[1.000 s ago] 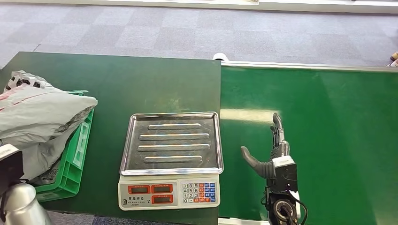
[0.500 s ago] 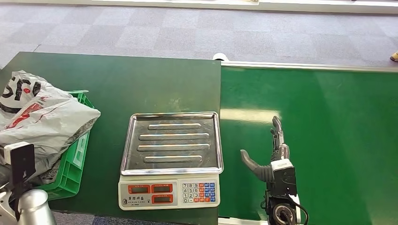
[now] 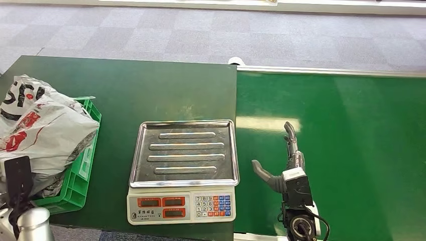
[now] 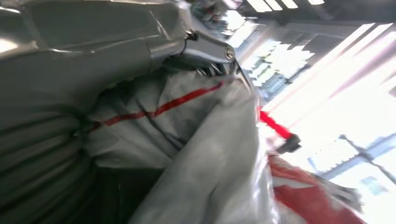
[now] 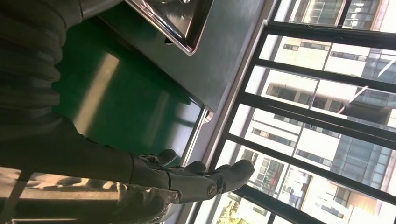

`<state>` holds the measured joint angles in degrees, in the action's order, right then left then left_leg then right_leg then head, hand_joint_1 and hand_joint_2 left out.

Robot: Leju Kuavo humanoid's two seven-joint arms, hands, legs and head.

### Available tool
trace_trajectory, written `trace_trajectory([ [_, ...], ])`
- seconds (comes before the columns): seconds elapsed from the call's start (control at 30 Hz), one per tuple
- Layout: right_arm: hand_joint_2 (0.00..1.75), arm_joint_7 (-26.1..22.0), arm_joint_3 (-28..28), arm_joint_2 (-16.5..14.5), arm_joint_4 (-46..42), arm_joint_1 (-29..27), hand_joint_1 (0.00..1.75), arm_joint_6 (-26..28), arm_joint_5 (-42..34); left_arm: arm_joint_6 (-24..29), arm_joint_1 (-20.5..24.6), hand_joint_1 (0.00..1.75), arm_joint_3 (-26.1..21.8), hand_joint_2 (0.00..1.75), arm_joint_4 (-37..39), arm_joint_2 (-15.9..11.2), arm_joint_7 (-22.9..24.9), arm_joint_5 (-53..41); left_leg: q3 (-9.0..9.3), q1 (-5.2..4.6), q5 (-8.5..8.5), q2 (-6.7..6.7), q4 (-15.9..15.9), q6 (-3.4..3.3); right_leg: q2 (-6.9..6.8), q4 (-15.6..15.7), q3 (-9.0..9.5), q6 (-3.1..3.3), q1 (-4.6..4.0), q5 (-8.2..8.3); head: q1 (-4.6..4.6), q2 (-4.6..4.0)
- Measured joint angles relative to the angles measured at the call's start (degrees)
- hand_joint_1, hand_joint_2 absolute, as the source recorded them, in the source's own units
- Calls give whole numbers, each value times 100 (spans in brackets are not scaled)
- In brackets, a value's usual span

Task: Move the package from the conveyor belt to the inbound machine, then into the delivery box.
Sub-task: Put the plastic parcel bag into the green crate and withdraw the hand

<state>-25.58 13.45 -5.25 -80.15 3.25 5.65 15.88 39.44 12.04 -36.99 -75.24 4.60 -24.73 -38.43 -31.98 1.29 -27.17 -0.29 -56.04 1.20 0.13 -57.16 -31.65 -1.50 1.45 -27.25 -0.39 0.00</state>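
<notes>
The package (image 3: pixel 45 130), a crumpled grey plastic mailer with red and black print, lies across the green delivery box (image 3: pixel 83 165) at the table's left edge. My left hand (image 4: pixel 56 93) is letting go of it; in the left wrist view the grey film with a red stripe (image 4: pixel 210 154) presses against the ribbed cover and hides the fingers. The inbound machine, a scale with a steel tray (image 3: pixel 183 150), stands bare in the middle. My right hand (image 3: pixel 286 165) hovers open over the green conveyor belt (image 3: pixel 351 150) just right of the scale, fingers (image 5: pixel 187 182) straight and thumb apart.
The scale's keypad and red displays (image 3: pixel 181 207) face me at the table's front edge. A metal rail (image 3: pixel 326 71) runs along the belt's far side, with grey carpet floor beyond. The dark green tabletop (image 3: pixel 125 85) stretches behind the scale.
The package has turned and sunk leftward into the box, its printed side now up. My left wrist has dropped lower. The right hand drifted slightly left along the belt.
</notes>
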Motion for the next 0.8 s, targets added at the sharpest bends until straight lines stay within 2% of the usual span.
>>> trace_trajectory([
  [0.1,175,8,30,1,9,17,0,-11,-17,48,-42,0,-46,175,-321,101,-1018,467,-1,0,0,0,-1,0,0,0,0,0,0,0,1,0],
  [0.2,175,-48,64,2,43,22,0,-8,-73,53,-101,0,-69,175,-837,237,-1472,778,-1,-1,0,0,-1,0,1,1,-2,0,1,0,1,0],
  [0.43,175,-79,128,8,99,38,0,-5,-112,53,-134,0,-65,175,-1725,477,-1531,803,-1,2,0,1,-1,0,1,-1,-5,0,-2,0,0,0],
  [0.63,175,-104,195,0,142,35,0,-68,-126,52,-139,0,-49,175,-2632,715,-1533,406,-2,1,-1,2,-1,0,1,0,-5,0,-1,0,0,0],
  [0.8,175,-116,209,0,155,36,0,-69,-126,51,-141,0,-41,175,-2802,752,-1532,376,-2,1,-1,2,-1,1,1,0,-5,0,0,0,0,0],
])
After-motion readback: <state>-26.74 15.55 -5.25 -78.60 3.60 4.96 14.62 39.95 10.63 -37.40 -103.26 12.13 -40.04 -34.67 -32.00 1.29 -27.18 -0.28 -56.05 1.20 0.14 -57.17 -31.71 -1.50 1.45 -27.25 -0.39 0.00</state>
